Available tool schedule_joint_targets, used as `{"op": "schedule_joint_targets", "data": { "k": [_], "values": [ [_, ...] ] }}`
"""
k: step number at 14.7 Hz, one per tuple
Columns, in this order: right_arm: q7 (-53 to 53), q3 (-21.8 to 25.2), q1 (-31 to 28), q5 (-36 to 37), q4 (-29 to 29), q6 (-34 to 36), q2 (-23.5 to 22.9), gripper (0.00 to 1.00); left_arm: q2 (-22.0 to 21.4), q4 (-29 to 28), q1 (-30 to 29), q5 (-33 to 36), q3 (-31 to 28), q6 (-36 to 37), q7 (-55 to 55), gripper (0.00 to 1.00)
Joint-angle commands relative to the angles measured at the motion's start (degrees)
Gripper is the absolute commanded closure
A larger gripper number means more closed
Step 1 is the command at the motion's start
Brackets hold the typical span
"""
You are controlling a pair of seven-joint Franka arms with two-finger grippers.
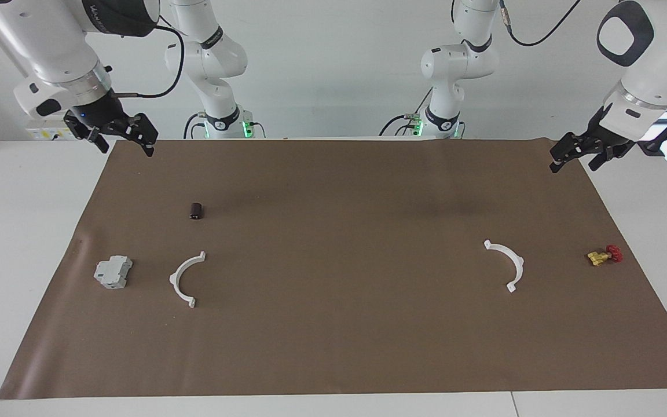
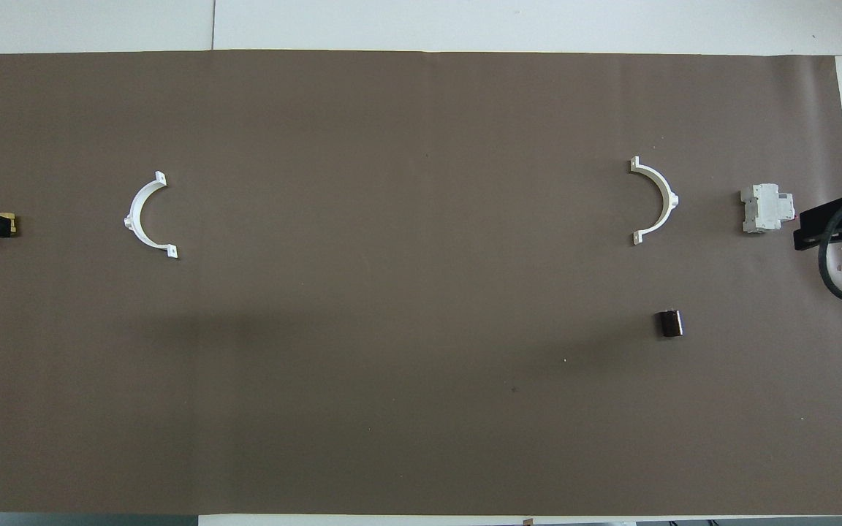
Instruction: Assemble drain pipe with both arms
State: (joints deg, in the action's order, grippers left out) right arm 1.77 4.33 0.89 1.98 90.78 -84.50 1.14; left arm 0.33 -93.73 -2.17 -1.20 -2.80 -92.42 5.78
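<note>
The left gripper (image 1: 575, 157) hangs open and empty over the brown mat's (image 1: 333, 347) side edge. The right gripper (image 1: 118, 139) hangs open and empty over the mat's other side edge. One white half-ring (image 1: 507, 264) lies on the mat near a red-and-yellow valve (image 1: 604, 255). The other half-ring (image 1: 186, 278) lies well apart from it, between a grey box (image 1: 113, 271) and the mat's middle. A small dark roll (image 1: 196, 210) sits nearer the robots.

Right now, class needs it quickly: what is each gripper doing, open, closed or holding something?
Left gripper: open, holding nothing, raised over the mat's side edge.
Right gripper: open, holding nothing, raised over the other side edge.
</note>
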Motion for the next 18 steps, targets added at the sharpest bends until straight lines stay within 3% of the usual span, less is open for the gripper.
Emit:
{"op": "schedule_joint_targets", "data": {
  "k": [1,4,7,18],
  "values": [
    [-1.85,-0.64,-1.16,-1.28,-0.52,-0.31,-0.35,0.0,-1.47,-1.72,0.41,0.5,-0.19,-1.1,0.2,0.0],
    [-1.85,-0.64,-0.54,-1.28,0.09,-2.24,-0.26,0.0,-1.47,-1.72,0.41,0.58,-0.19,-1.1,0.2,0.0],
    [-1.68,-0.64,-0.45,-2.77,6.06,-12.59,-0.17,0.0,-1.47,-1.72,0.41,0.5,-0.19,-1.1,0.2,0.0],
    [-11.08,-0.9,-0.54,-5.68,5.45,-40.9,-25.55,0.0,-1.47,-1.72,0.41,0.5,-0.19,-1.1,0.2,0.0]
  ]
}}
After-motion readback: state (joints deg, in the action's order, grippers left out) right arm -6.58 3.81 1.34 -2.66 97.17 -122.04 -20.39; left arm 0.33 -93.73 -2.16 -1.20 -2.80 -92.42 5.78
